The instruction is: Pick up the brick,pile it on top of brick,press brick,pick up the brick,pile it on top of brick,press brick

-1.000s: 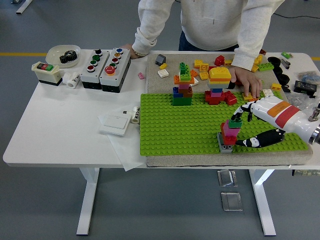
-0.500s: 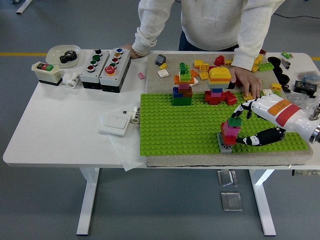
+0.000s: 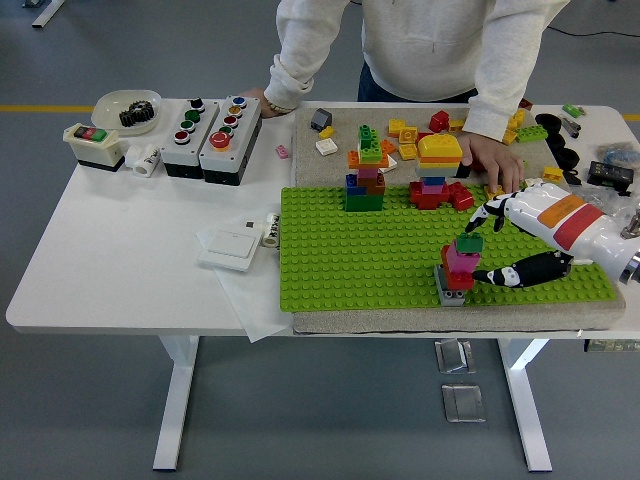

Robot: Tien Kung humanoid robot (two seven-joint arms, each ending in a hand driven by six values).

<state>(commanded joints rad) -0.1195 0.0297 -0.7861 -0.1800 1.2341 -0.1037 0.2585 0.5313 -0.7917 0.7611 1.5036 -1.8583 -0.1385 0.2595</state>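
- Since the earlier frame: right hand [image 3: 497,243] has barely moved and is still at the small stack [image 3: 458,265]; its fingers now stand apart from the green brick [image 3: 470,243] on top, spread and holding nothing.
- Table [image 3: 120,260]: white, carrying a green baseplate [image 3: 360,250] on a beige mat; a person stands at the far side, one hand [image 3: 492,165] resting among the loose bricks [image 3: 405,135] behind the plate.
- Baseplate: holds the small stack near its front edge, plus two taller towers [image 3: 365,170] toward the back.
- Small stack: grey base, red and pink bricks, green brick uppermost. Risk: the green brick looks offset toward the right, so it may not be fully seated; an off-centre press could tip it or topple the whole stack.
- Right hand, thumb low beside the stack's base: risk of knocking the stack sideways when it reaches back toward the loose bricks.
- Person's hand near the loose bricks: risk of the robot's hand colliding with it during the next pick.
- Left hand: not in view.
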